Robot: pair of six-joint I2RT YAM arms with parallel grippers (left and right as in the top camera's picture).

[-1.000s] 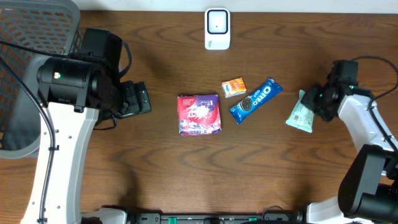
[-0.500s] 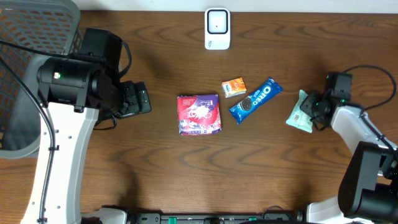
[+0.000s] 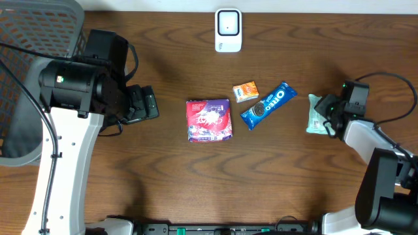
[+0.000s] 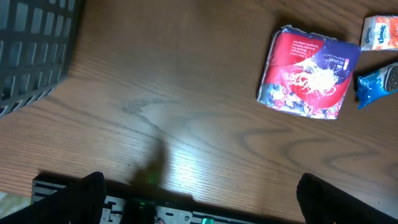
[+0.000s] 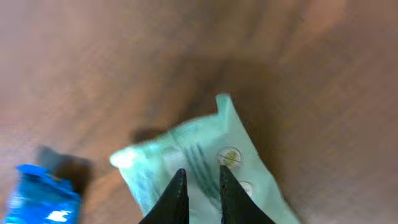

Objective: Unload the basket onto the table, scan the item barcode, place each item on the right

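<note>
Only right wrist shows right gripper (image 5: pixel 201 172) narrow at green packet (image 5: pixel 229 138); left gripper (image 4: pixel 202 196) wide.

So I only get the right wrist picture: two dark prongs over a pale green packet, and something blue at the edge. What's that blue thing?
Observer: A blue Oreo biscuit packet, lying slantwise on the brown wooden table, beside the pale green plastic packet but not touching it.
Operator: Is there anything to scan with?
Observer: A small white box-shaped device stands at the table's far edge; it may be the scanner.
Operator: And the other arm?
Observer: The left pincer is wide open and empty, near a red and purple square packet.
</note>
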